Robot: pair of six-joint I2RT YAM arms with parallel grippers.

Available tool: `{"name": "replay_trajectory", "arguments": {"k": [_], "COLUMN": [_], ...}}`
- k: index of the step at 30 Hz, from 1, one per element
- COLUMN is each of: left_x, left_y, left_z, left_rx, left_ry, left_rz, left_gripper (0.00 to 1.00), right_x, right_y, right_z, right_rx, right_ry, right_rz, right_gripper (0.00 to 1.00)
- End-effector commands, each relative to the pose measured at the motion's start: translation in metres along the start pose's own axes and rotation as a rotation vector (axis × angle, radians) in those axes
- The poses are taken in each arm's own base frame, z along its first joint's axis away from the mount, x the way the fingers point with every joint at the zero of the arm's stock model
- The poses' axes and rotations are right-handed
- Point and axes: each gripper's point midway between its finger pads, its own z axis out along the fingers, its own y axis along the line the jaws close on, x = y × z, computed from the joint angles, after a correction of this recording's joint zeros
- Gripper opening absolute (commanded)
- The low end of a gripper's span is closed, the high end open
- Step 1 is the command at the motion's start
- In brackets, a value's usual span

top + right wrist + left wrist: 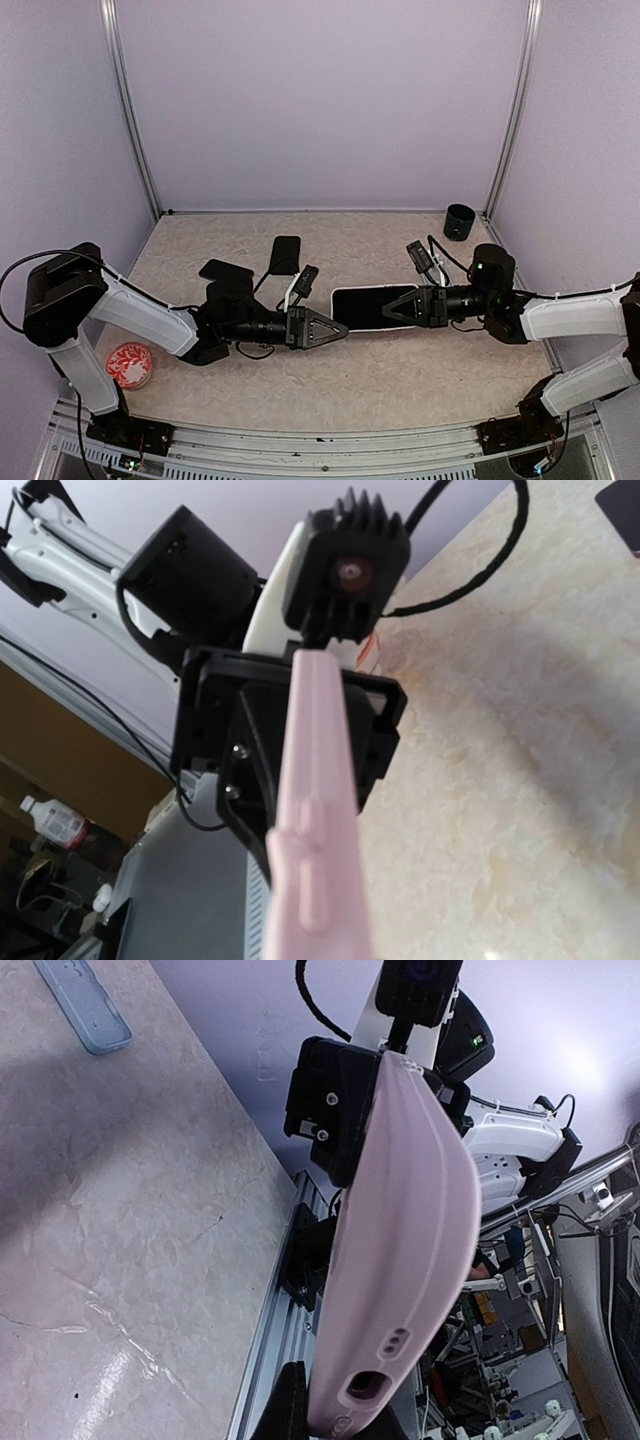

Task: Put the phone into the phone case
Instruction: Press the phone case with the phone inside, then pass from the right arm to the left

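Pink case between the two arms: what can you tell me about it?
The pink case is pale, smooth and rubbery-looking, with rounded corners. One end has an oval port opening and two small holes; one long edge carries raised button bumps. It hangs above the table between the arms, dark glossy face up, with the left tool shut on one end and the right tool on the other.

The beige marbled counter (400, 370) carries a black cup (459, 222) at its far corner. Well left of the cup lie a dark rectangular slab (285, 254), a second dark slab (226, 270), and, nearer, a red-and-white disc (128, 365).
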Motion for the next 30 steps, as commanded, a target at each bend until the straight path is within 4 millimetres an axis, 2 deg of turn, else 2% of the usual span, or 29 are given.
{"name": "replay_trajectory", "arguments": {"k": [1,6,11,14,21,30], "left_x": [-0.014,-0.016,-0.015,-0.017,-0.028,-0.029], "left_y": [-0.008,-0.012,-0.005,0.001,-0.007,-0.009], "left_z": [0.003,0.001,-0.002,-0.007,-0.018,-0.009], "left_rx": [0.029,0.042,0.003,-0.045,-0.058,-0.043], "left_ry": [-0.039,-0.043,-0.037,-0.041,-0.061,-0.045], "left_rz": [0.011,0.01,0.02,0.049,0.088,0.098], "left_gripper": [0.01,0.01,0.29,0.35,0.39,0.4], "right_x": [-0.001,-0.002,-0.002,-0.004,-0.005,0.005], "right_y": [-0.003,-0.007,0.001,0.009,0.015,0.01], "right_z": [-0.001,-0.001,-0.002,-0.003,-0.003,0.001], "right_rx": [0.018,0.053,0.016,-0.009,-0.036,-0.047], "right_ry": [0.002,0.004,0.004,0.007,0.016,0.031], "right_rz": [-0.059,-0.079,-0.071,-0.074,-0.067,-0.024], "right_gripper": [0.09,0.09,0.09,0.09,0.09,0.09]}}
